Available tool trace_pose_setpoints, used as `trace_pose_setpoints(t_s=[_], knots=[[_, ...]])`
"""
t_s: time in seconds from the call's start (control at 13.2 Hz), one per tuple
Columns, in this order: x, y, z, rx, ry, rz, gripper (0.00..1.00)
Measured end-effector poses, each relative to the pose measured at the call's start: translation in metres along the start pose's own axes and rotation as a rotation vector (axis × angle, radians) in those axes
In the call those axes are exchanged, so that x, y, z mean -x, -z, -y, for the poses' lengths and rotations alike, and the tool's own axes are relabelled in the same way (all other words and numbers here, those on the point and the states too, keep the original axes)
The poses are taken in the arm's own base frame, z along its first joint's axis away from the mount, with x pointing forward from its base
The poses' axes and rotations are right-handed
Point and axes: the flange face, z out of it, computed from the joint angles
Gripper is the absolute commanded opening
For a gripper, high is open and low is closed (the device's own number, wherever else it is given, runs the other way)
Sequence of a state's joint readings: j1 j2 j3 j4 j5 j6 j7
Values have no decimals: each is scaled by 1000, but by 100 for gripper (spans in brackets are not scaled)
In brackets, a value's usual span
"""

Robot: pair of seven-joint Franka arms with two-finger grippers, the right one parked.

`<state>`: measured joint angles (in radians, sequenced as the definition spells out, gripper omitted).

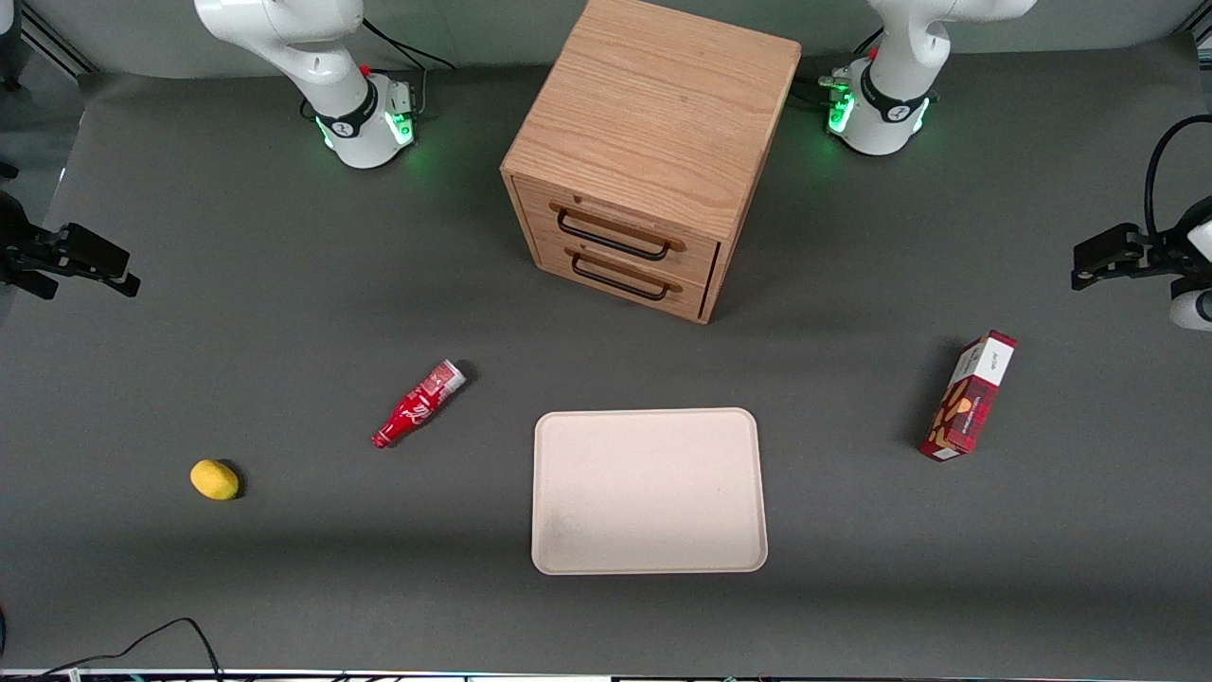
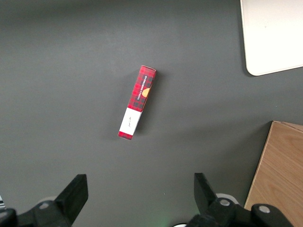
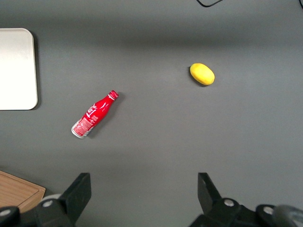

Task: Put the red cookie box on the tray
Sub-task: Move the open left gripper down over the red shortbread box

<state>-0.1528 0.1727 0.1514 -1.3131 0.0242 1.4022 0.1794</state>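
- The red cookie box point(image 1: 970, 395) is lying flat on the counter point(image 1: 284, 284) toward the working arm's end, well apart from the tray point(image 1: 649, 491), with its white end panel pointing away from the front camera.
- The pincer point(image 2: 138, 198) is hanging high above the counter with its jaws spread wide and nothing between them, well clear of the box; in the front view it is showing at the edge point(image 1: 1103, 254), farther from the camera than the box.
- Judging by this, the reach is not yet begun: the arm is probably sitting high so the wrist camera is taking in the whole box.
- The box is lying slanted, so the wrist will likely need turning to close across the slim width.
- The tray is sitting bare in front of the wooden drawer cabinet point(image 1: 644, 152), nearer the camera, leaving ample room for the box.
- A red bottle point(image 1: 418, 404) and a lemon point(image 1: 215, 479) are lying toward the parked arm's end, out of the way.
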Motion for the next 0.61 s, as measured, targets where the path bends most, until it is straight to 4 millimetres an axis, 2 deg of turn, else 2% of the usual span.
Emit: trace_pose_setpoints(t_s=[0.38,0.61], knots=[[-1,1,-3,1,91,-3,100],[-3,-5,-1,-1,82,8,100]])
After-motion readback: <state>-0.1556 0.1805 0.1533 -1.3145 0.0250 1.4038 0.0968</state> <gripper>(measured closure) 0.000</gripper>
